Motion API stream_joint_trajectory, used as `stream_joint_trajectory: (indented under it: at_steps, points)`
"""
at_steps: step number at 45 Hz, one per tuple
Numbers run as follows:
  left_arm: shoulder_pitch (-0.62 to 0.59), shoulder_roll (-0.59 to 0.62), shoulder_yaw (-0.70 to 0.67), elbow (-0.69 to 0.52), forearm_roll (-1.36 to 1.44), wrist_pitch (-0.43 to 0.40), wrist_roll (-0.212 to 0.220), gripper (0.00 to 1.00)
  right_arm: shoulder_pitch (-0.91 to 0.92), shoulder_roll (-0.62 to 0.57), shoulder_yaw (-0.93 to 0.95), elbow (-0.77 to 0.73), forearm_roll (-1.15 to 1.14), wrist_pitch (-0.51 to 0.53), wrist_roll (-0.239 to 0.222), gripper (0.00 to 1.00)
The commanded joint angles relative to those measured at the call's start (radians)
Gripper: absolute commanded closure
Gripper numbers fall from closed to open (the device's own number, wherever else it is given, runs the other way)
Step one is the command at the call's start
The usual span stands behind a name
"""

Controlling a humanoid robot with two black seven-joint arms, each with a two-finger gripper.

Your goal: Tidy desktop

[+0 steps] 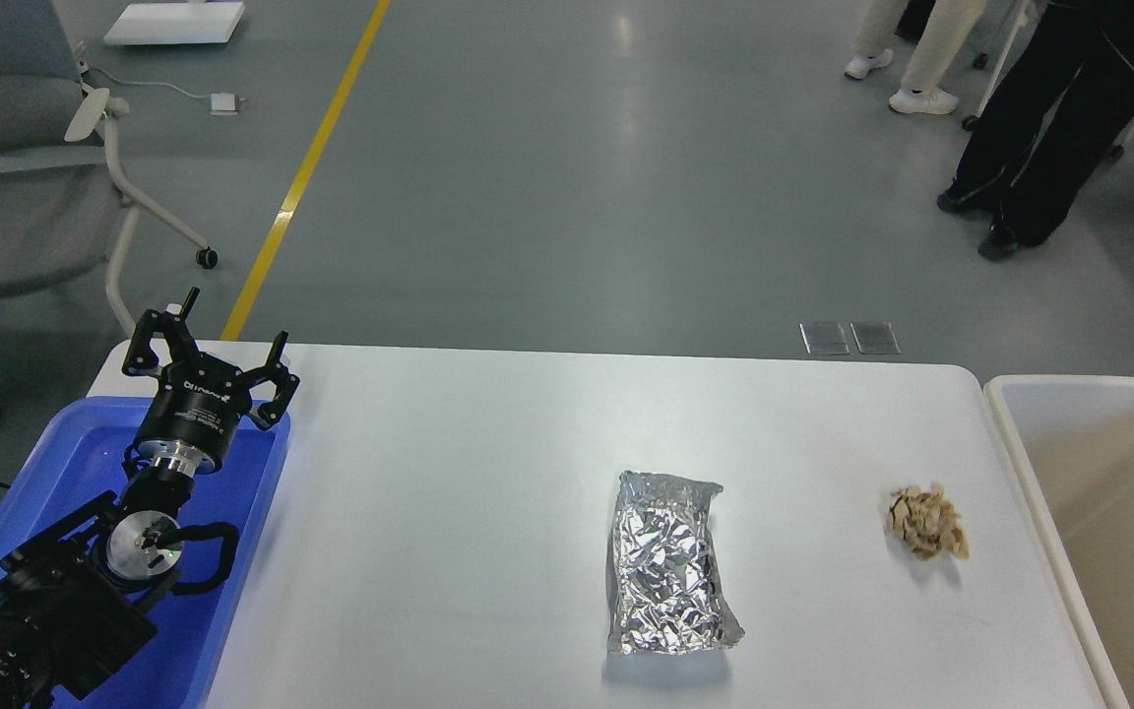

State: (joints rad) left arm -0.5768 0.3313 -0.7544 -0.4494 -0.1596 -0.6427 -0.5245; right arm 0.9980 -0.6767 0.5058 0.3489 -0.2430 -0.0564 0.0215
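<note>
The white desktop (488, 473) fills the lower middle of the head view. A crumpled silver foil bag (667, 578) lies on it right of centre. A crumpled beige paper ball (925, 522) lies further right, near the bin. My left gripper (210, 356) is open and empty, held above the far corner of the blue tray (242, 551) at the left edge. My right gripper is out of view.
A beige-white bin (1099, 492) stands against the desktop's right edge. A grey office chair (26, 148) stands at the far left on the floor. People's legs (1039, 128) stand at the far right beyond the desktop.
</note>
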Motion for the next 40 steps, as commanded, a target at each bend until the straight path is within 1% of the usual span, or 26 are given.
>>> stream_joint_trajectory:
  at_steps: [1, 5, 10, 13, 16, 20, 21, 22, 23, 33, 40]
  points:
    - [0.0, 0.0, 0.001, 0.0, 0.0, 0.0, 0.0, 0.0, -0.03, -0.101, 0.39, 0.355, -0.013, 0.044, 0.005, 0.0]
    - [0.0, 0.0, 0.001, 0.0, 0.0, 0.0, 0.001, 0.0, -0.085, -0.078, 0.543, 0.393, -0.016, 0.079, 0.005, 0.0]
    - [0.0, 0.0, 0.001, 0.0, 0.0, 0.0, 0.001, 0.0, -0.177, -0.012, 0.73, 0.426, -0.016, 0.15, 0.008, 0.0]
    - [0.0, 0.0, 0.0, 0.0, 0.0, 0.0, 0.0, 0.0, -0.24, 0.02, 0.821, 0.458, -0.018, 0.182, 0.028, 0.0]
    - [0.0, 0.0, 0.0, 0.0, 0.0, 0.0, 0.0, 0.0, -0.298, 0.032, 0.835, 0.482, -0.018, 0.211, 0.063, 0.0]
    - [0.0, 0.0, 0.0, 0.0, 0.0, 0.0, 0.0, 0.0, -0.37, 0.061, 0.835, 0.49, -0.019, 0.247, 0.135, 0.0]
    - [0.0, 0.0, 0.001, 0.0, 0.0, 0.0, 0.0, 0.0, -0.386, 0.071, 0.835, 0.49, -0.021, 0.251, 0.155, 0.0]
    - [0.0, 0.0, 0.001, 0.0, 0.0, 0.0, 0.0, 0.0, -0.471, 0.121, 0.835, 0.489, -0.041, 0.256, 0.214, 0.0]
    - [0.0, 0.0, 0.0, 0.0, 0.0, 0.0, 0.001, 0.0, -0.488, 0.131, 0.833, 0.489, -0.048, 0.257, 0.221, 0.0]
    - [0.0, 0.0, 0.0, 0.0, 0.0, 0.0, 0.001, 0.0, -0.607, 0.198, 0.809, 0.482, -0.061, 0.264, 0.222, 0.0]
    - [0.0, 0.0, 0.0, 0.0, 0.0, 0.0, 0.0, 0.0, -0.624, 0.224, 0.774, 0.478, -0.062, 0.267, 0.225, 0.0]
